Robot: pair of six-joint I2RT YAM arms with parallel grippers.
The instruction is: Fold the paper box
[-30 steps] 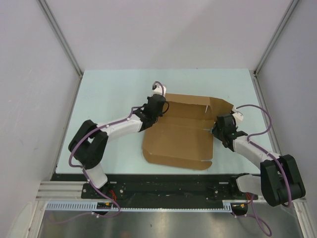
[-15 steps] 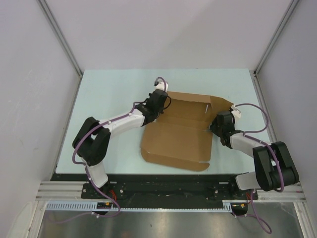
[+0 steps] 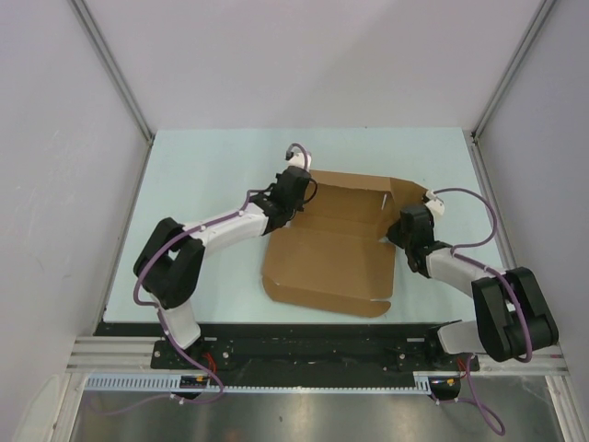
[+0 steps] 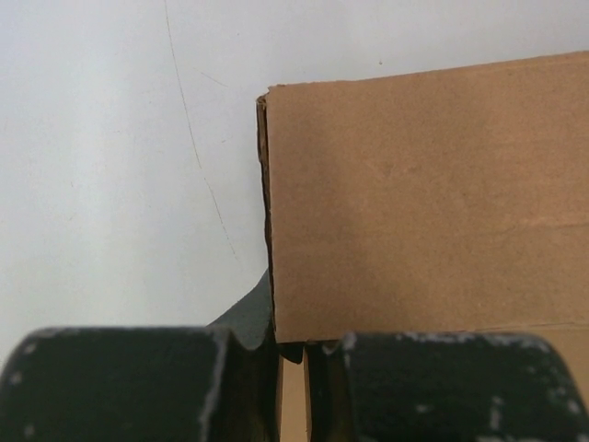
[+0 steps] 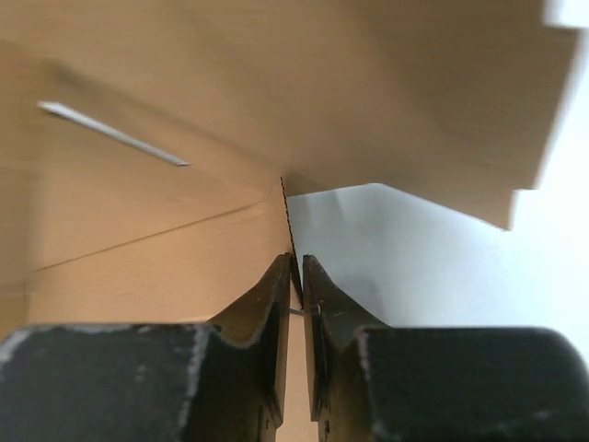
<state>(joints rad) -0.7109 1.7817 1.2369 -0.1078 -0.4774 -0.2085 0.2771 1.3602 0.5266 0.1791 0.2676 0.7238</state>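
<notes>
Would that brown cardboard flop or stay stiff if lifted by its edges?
Probably fairly stiff between creases: the paper box lies as flat panels, yet its far flaps stand up, so it likely hinges at the score lines. Likely light: the left gripper and right gripper pinch only its thin edges.

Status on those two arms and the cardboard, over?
Left gripper shut on far-left corner of plain brown cardboard box sheet. Right gripper shut on its right edge. Far side lifted, box unfinished. Nothing blocking.
</notes>
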